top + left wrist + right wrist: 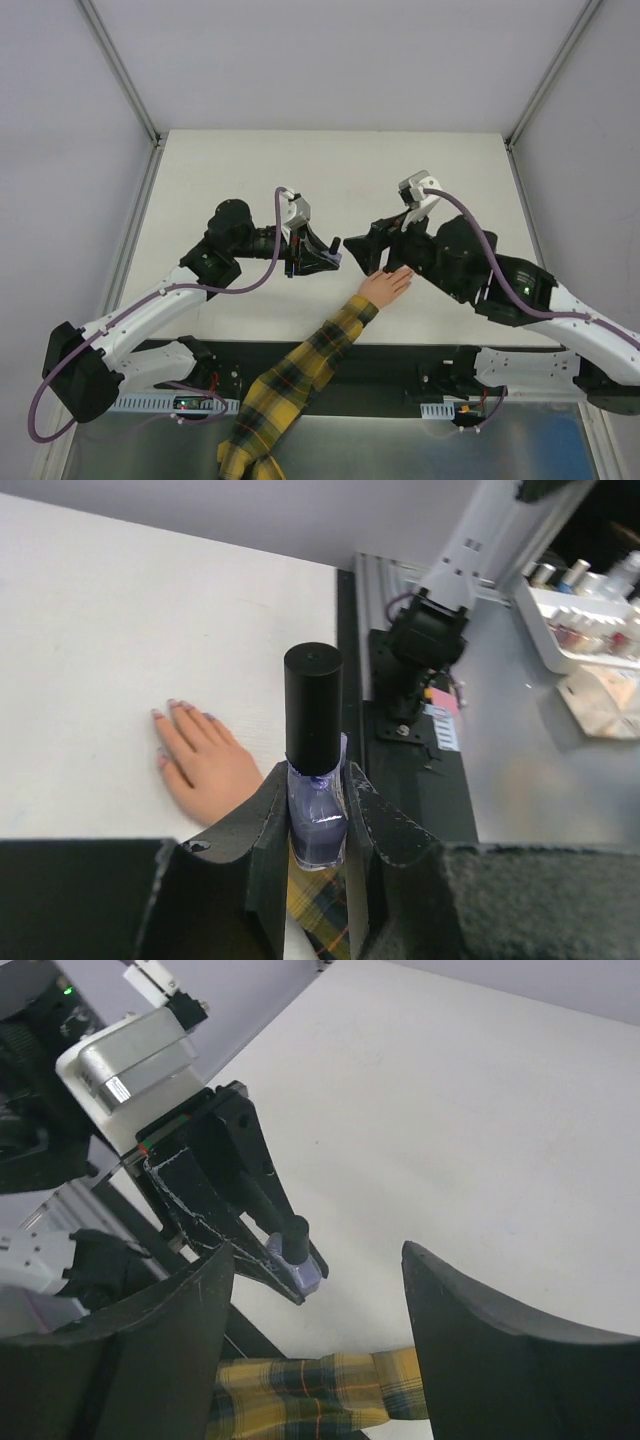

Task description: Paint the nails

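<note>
Left wrist view: your left gripper (316,785) is clamped on the bottle (318,825), held upright so the cap (312,705) stays free. Right gripper (318,1255) faces it, jaws apart, likely to take the cap. Nails (170,705) lie just beside, hand (210,765) flat on the table (100,600).

A white matte surface (250,180) is seen across the middle of the top view, closed in on three sides by plain pale grey walls (330,60). Aluminium posts (121,68) are set at its far corners, slanting off to the upper left and upper right. Along the lower edge a black mounting strip (400,360) is laid, with brushed metal sheet (380,445) below it. The scene is evenly and softly lit. At the upper right of the left wrist view a white rack (590,663) of small bottles is glimpsed (its contents are too blurred to be told apart).
</note>
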